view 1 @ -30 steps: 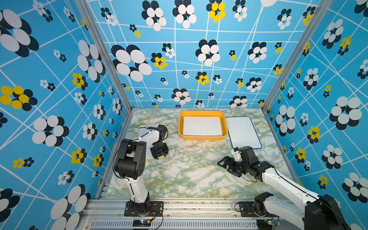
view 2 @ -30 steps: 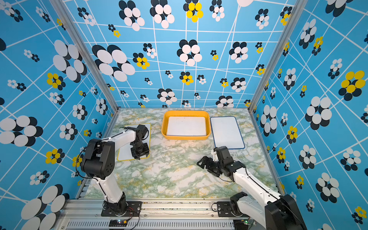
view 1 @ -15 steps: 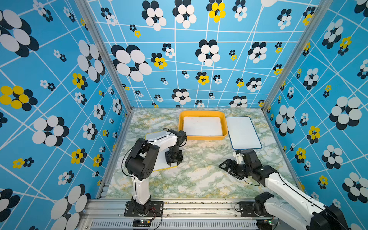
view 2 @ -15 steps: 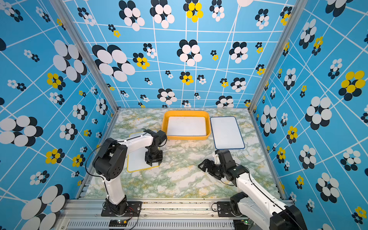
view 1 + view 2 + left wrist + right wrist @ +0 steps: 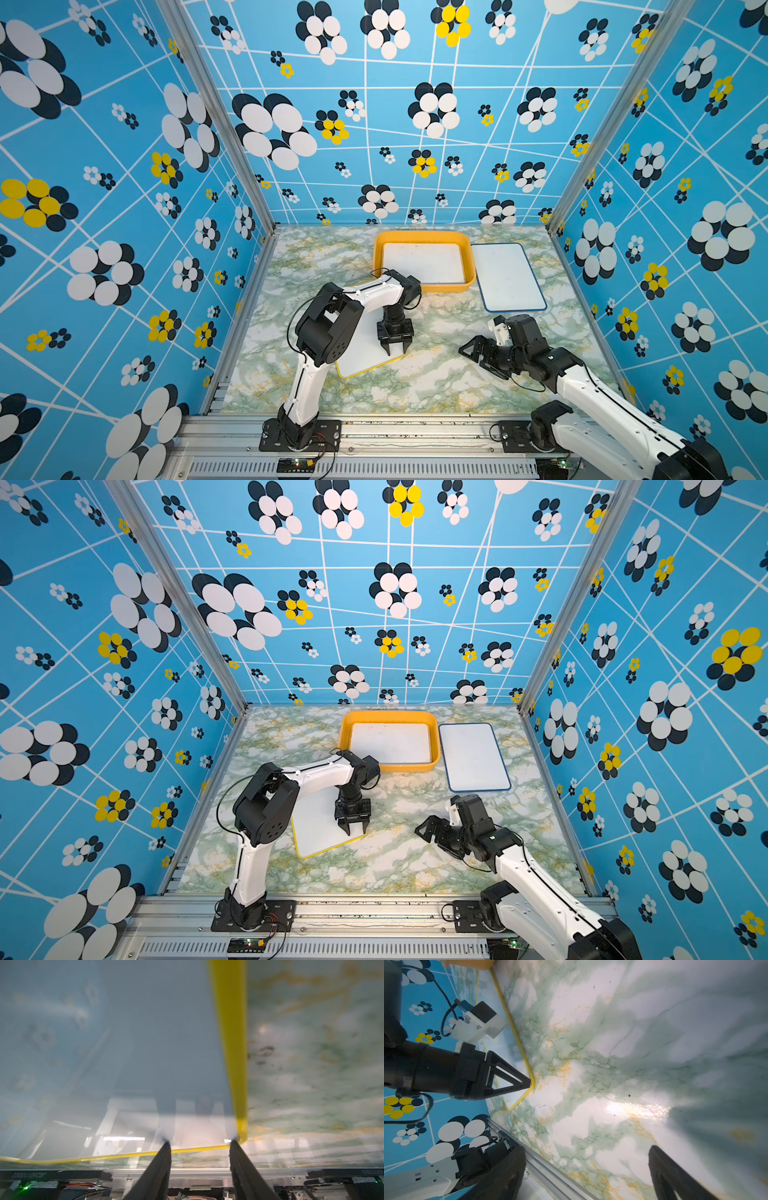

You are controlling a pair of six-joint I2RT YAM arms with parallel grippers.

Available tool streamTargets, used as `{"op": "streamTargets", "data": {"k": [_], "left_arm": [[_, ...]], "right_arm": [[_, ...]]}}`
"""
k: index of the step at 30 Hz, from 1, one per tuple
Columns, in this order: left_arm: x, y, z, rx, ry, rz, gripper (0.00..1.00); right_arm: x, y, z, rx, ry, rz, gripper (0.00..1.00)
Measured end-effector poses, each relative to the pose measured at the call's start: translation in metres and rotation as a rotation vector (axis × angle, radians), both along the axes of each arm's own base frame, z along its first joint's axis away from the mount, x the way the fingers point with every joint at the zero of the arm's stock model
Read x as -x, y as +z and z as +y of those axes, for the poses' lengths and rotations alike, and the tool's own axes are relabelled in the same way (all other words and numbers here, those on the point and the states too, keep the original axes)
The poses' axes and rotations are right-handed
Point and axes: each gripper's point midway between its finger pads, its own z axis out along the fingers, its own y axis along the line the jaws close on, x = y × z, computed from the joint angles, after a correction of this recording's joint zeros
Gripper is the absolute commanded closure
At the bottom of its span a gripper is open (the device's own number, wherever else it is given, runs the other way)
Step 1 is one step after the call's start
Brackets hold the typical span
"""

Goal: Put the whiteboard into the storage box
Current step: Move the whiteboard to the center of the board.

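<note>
A yellow-framed whiteboard (image 5: 365,353) (image 5: 320,829) lies flat and skewed on the marble table, left of middle. My left gripper (image 5: 397,351) (image 5: 356,831) (image 5: 200,1142) points down at a tilt, jaws partly apart, both tips resting on the board's surface (image 5: 145,1053) by its near right corner. Nothing is between the jaws. The orange-yellow storage box (image 5: 419,236) (image 5: 388,715) stands at the back with a white whiteboard (image 5: 422,262) flat inside it. My right gripper (image 5: 478,345) (image 5: 586,1159) hovers open and empty low over the table at the front right, facing the left gripper (image 5: 527,1084).
A blue-framed whiteboard (image 5: 509,276) (image 5: 473,756) lies flat on the table right beside the box. Patterned blue walls close in the left, back and right sides. An aluminium rail (image 5: 395,428) with both arm bases runs along the front edge.
The left gripper has slid the yellow-framed whiteboard from the left wall toward the table's middle and front, turning it. The right gripper has barely moved and has stayed open.
</note>
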Motion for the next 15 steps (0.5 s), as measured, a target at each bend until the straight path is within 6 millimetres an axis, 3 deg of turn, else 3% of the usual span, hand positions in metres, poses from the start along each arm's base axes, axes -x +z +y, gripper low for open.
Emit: {"op": "streamTargets", "data": {"k": [6,9,12,15], "left_arm": [[-0.014,0.008,-0.055,0.18,0.023,-0.05,0.51],[-0.029,0.014,-0.069,0.258,0.019,-0.128,0.5],[-0.051,0.02,-0.049,0.268,0.046,-0.218,0.5],[-0.077,0.036,0.007,0.219,0.132,-0.3,0.5]], "right_arm": [[0.003,-0.007,0.003,-0.018,-0.013,0.028,0.05],[0.006,-0.008,0.008,-0.029,-0.008,0.039,0.05],[0.007,-0.006,0.018,-0.043,0.008,0.031,0.05],[0.007,-0.006,0.03,-0.054,0.021,0.028,0.05]]}}
